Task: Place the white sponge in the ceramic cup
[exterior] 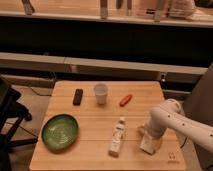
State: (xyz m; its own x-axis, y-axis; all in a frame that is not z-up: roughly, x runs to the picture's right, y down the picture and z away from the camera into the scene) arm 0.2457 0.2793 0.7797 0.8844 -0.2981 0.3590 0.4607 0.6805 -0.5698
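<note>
The white sponge [148, 146] lies on the wooden table [95, 120] near the front right, an off-white block. My gripper [150, 136] is at the end of the white arm that comes in from the right. It is right over the sponge's top and hides part of it. The ceramic cup [101, 93] stands upright near the back middle of the table, well away from the gripper to the left.
A white labelled bottle [118, 136] lies just left of the sponge. A green bowl [60, 131] sits at the front left. At the back, a black block [78, 96] and a red-orange object [126, 99] flank the cup. A dark chair [7, 117] stands left of the table.
</note>
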